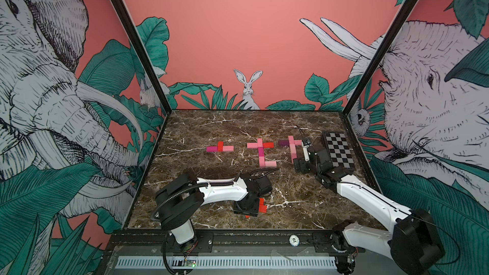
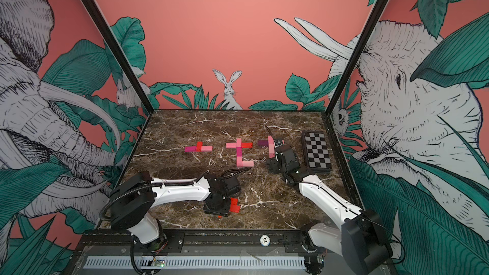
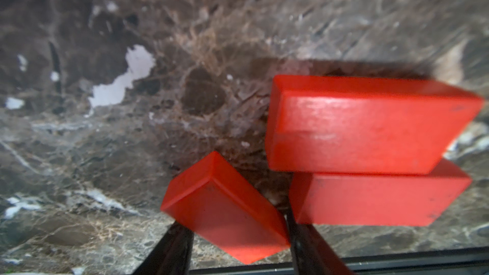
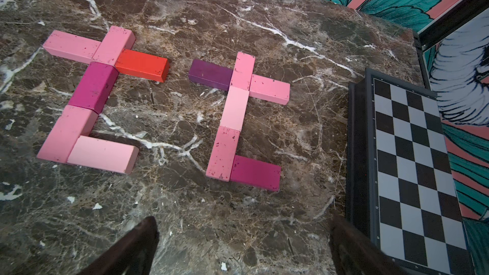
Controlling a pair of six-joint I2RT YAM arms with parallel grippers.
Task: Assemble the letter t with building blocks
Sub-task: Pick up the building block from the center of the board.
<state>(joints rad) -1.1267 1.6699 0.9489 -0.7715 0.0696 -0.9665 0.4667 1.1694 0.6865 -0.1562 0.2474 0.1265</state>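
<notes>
Up front, left fingers [image 3: 172, 250] pinch a red block [image 3: 225, 207] beside two others [image 3: 370, 125]; right fingers [image 4: 132, 247] spread empty.

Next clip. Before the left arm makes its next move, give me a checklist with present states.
1. The red block between the left gripper fingers: ok.
2. Grip closed firmly: cannot tell.
3. The stacked red blocks clear of the fingers: not ok, one sits right beside a finger.
4. The right gripper open, empty: ok.
5. Bare table below the unfinished t: ok.

Blocks [image 1: 260, 152] left of board [image 1: 340, 152], seemingly apart
</notes>
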